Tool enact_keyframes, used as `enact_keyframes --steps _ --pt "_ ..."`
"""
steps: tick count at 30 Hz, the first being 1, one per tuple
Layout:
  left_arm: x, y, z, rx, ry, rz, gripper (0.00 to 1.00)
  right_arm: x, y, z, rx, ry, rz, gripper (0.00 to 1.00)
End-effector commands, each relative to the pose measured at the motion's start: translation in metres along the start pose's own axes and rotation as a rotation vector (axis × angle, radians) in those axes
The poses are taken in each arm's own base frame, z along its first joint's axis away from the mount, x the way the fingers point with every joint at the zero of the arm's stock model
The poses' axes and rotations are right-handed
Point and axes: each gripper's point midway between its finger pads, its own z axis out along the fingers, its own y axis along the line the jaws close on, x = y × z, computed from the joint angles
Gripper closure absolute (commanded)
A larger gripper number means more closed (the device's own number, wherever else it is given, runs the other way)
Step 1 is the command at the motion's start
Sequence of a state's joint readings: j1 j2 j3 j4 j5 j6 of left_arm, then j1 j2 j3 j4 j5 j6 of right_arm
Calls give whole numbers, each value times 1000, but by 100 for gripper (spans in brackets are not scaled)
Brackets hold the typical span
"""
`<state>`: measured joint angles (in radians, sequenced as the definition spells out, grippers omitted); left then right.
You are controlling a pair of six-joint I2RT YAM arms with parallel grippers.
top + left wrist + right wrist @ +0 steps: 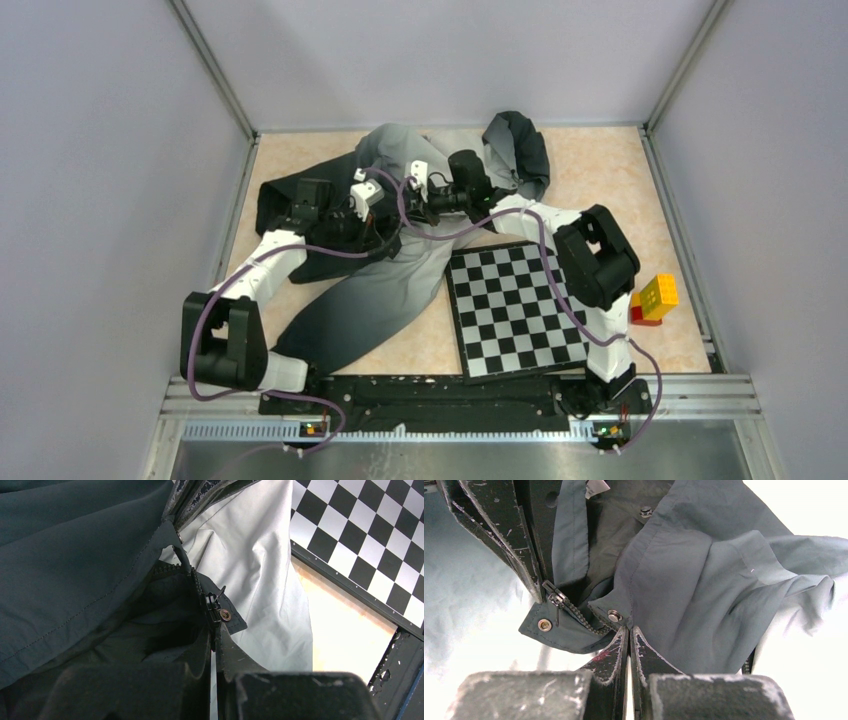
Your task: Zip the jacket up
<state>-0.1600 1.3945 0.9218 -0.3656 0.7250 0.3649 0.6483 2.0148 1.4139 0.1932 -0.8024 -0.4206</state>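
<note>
The jacket (380,290) lies spread on the table, fading from light grey to dark charcoal, its lower part beside the chessboard's left edge. My left gripper (385,215) is shut on the jacket's dark zipper. In the left wrist view (215,639) its tips pinch just below the slider (212,605), beside a brass snap (226,614). My right gripper (412,203) is shut on the other front edge. In the right wrist view (629,629) its tips clamp the fabric by a silver snap (614,615). The slider (555,599) and loose zipper teeth (584,617) lie just to the left.
A chessboard (515,310) lies right of the jacket and shows in the left wrist view (370,535). Yellow and red blocks (655,298) sit near the right wall. Walls close in the table on three sides. The arm bases stand at the near edge.
</note>
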Motion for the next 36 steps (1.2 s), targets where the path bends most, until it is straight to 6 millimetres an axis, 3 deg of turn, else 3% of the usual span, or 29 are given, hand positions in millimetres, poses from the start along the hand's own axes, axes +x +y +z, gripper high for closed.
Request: enact_keyframes --steps 1,13,24,36 --pt "-14 1 -1 -1 -34 22 100 -46 4 -6 -5 -68 -103 100" --pt "-13 2 -1 -7 -30 20 100 -47 11 -3 -33 -61 -120 100" --pt "-9 5 0 -16 -13 10 100 -56 3 -12 22 -107 -112 100" --pt "-11 3 -2 -16 -23 20 100 -36 5 -4 -5 -29 -118 100"
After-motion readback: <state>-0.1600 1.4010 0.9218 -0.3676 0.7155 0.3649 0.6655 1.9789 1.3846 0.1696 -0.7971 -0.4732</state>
